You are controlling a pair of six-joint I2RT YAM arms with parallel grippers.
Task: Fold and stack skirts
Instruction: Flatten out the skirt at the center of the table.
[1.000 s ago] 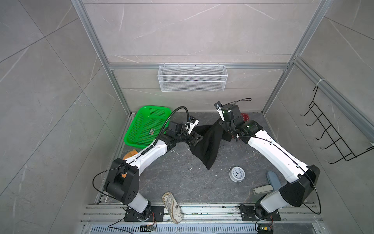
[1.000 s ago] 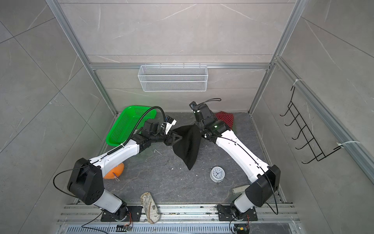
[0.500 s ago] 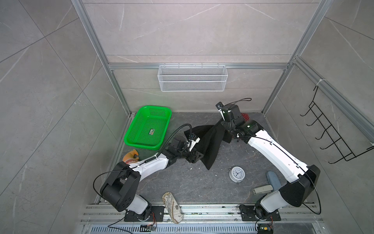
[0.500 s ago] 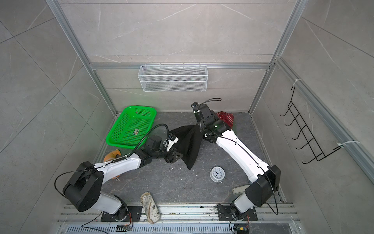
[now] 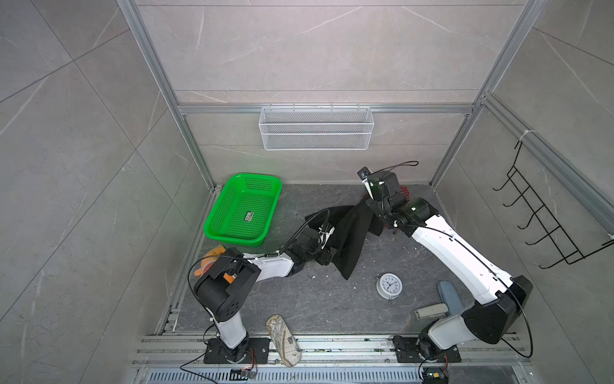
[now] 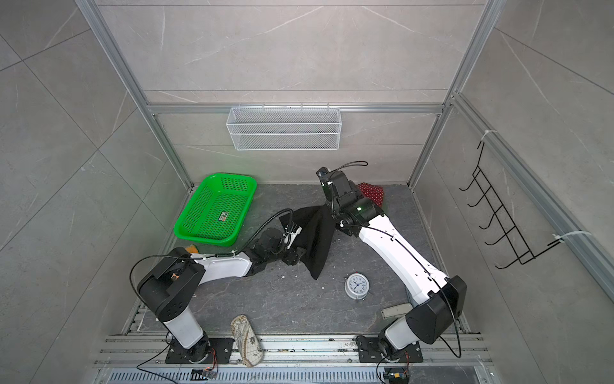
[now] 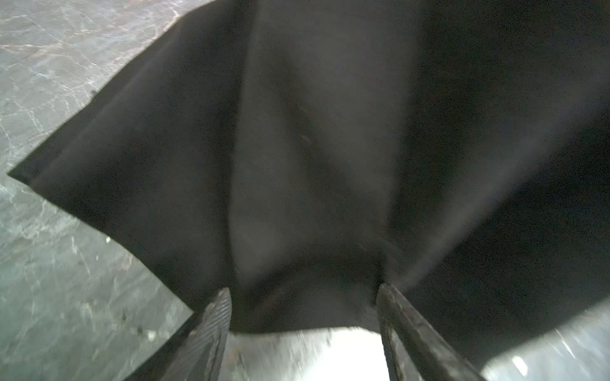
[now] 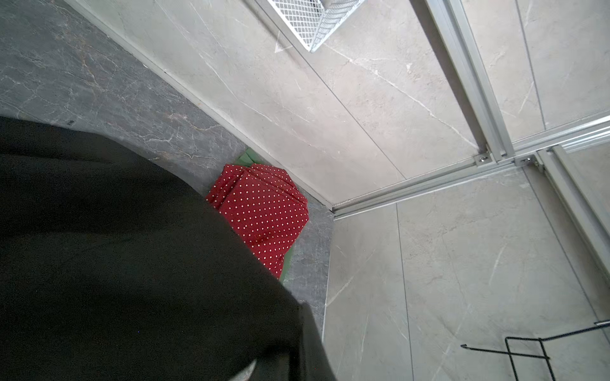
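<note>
Black skirt point(image 5: 352, 239) is matt cloth, basket point(image 5: 232, 206) glossy plastic.

Left tool point(image 5: 328, 258) quit the 9 o'clock corner of the black skirt point(image 5: 354, 232), travelled toward 6 o'clock and sank low beside its hem; left arm point(image 5: 269, 266) folded flatter.

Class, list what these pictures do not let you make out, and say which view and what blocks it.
- Right gripper: right wrist view, black skirt covers it.
- Dark green skirt: right wrist view, slivers only under red skirt.
- Orange plush toy: both top views, left arm hides most.
- Label in green basket: top views, too small to read.
</note>
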